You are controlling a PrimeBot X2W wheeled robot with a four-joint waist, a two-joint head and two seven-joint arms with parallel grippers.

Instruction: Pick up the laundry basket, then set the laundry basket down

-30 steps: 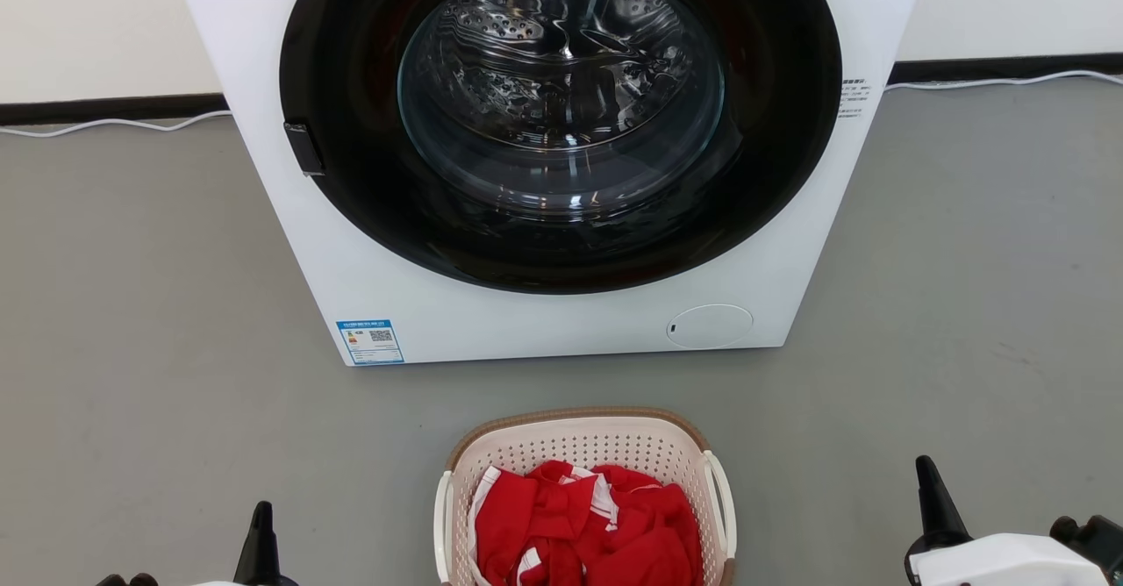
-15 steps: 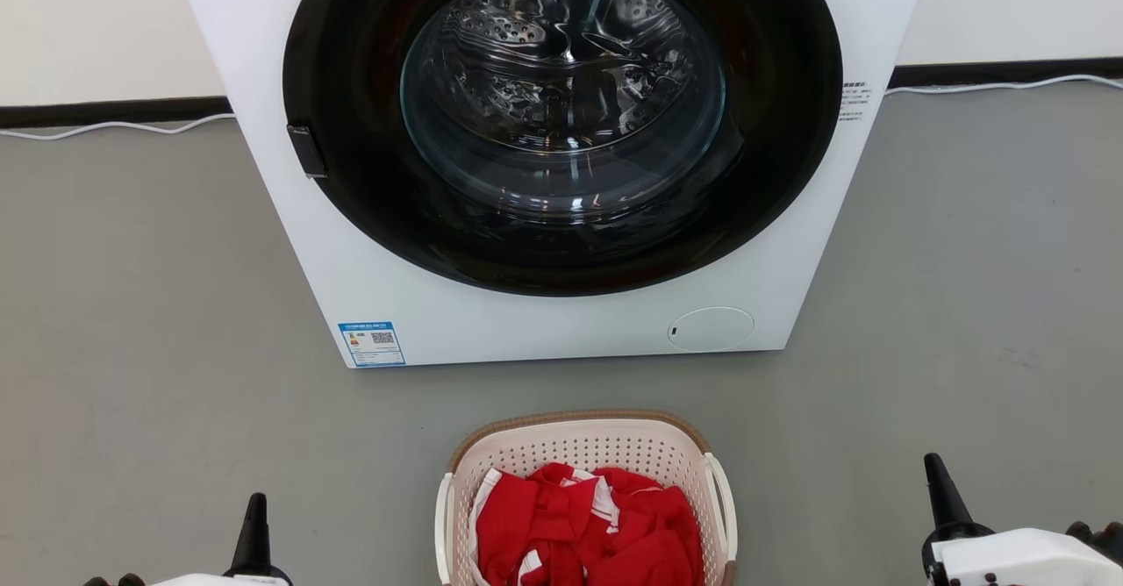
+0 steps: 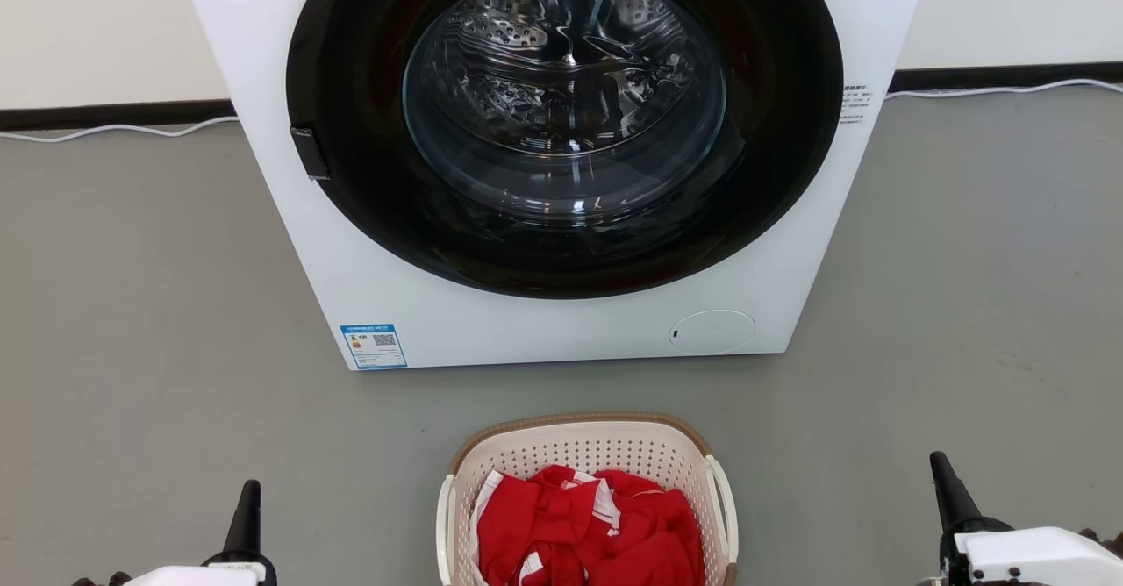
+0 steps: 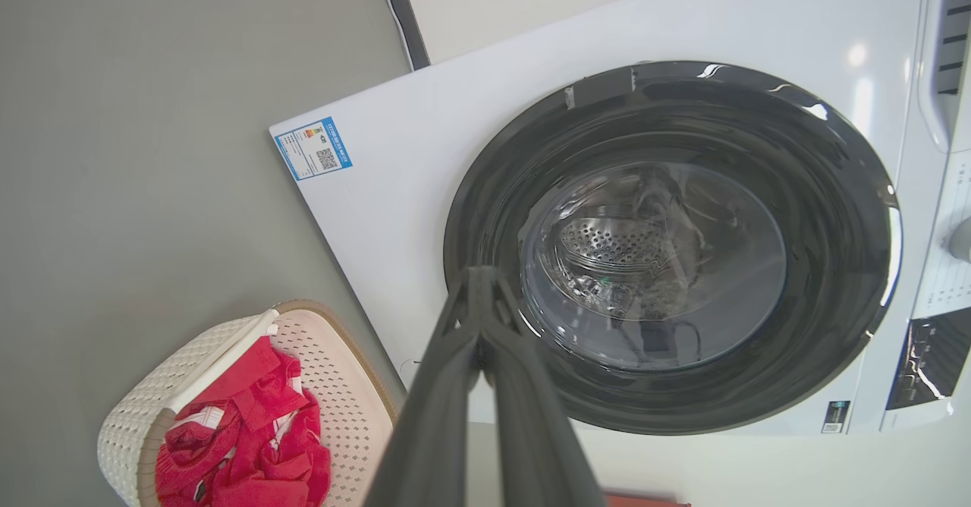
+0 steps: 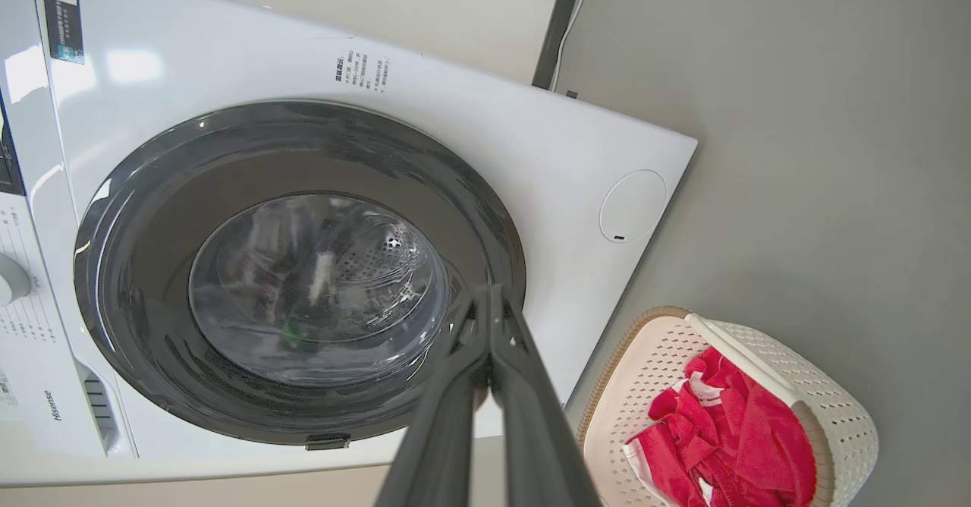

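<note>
My left claw (image 3: 248, 494) in the lower left corner of the head view and my right claw (image 3: 942, 474) in the lower right are both pinched shut on nothing. They sit well apart from the laundry basket (image 3: 583, 447), which stands on the grey floor (image 3: 175, 375) at bottom centre with red cloth (image 3: 588, 538) bundled inside. I judge it light, fairly stiff yet smooth plastic whose perforated walls may flex, so I would hook under each white side handle (image 3: 444, 525) rather than the rim; beyond it, across the upper middle, stands the washer (image 3: 544, 332).

The right gripper's (image 5: 491, 296) fingers (image 5: 440, 423) meet before the washer door (image 5: 136, 279), the laundry basket (image 5: 838, 408) beside.
</note>
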